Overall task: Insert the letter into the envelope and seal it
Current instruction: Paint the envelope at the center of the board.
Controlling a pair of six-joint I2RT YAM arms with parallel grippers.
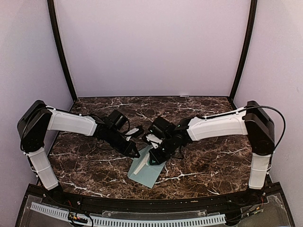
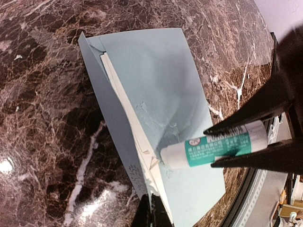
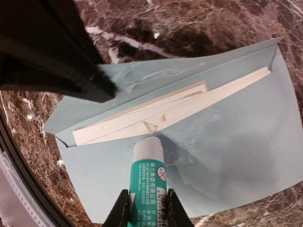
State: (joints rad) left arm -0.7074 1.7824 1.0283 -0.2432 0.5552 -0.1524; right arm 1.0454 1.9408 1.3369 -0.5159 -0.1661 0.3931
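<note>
1. Lying flat on the dark marble surface (image 1: 213, 161), near the front edge: the pale teal envelope (image 1: 151, 177).
2. Tucked into the mouth of the envelope, folded: the cream letter (image 3: 142, 120). Only partly in, with a long thin strip showing between the flap (image 3: 156, 78) and the pocket.
3. Open and not folded over the letter: the flap.
4. Clenched on a white and green glue stick (image 3: 147, 172): the right tool (image 3: 147, 197). Grips the stick on both sides, low on the tube.
5. White tip of the glue stick down on the teal paper, touching it just beside the edge of the letter.
6. Shiny wet smears (image 2: 158, 120) on the teal paper around the tip, and more on the flap.
7. Squeezed tight with the edge of the flap between its fingers: the left tool (image 2: 150, 210). Holds the flap open at one end of the letter.
8. Both tools close together over the envelope, one on each side of the letter, not touching each other.
</note>
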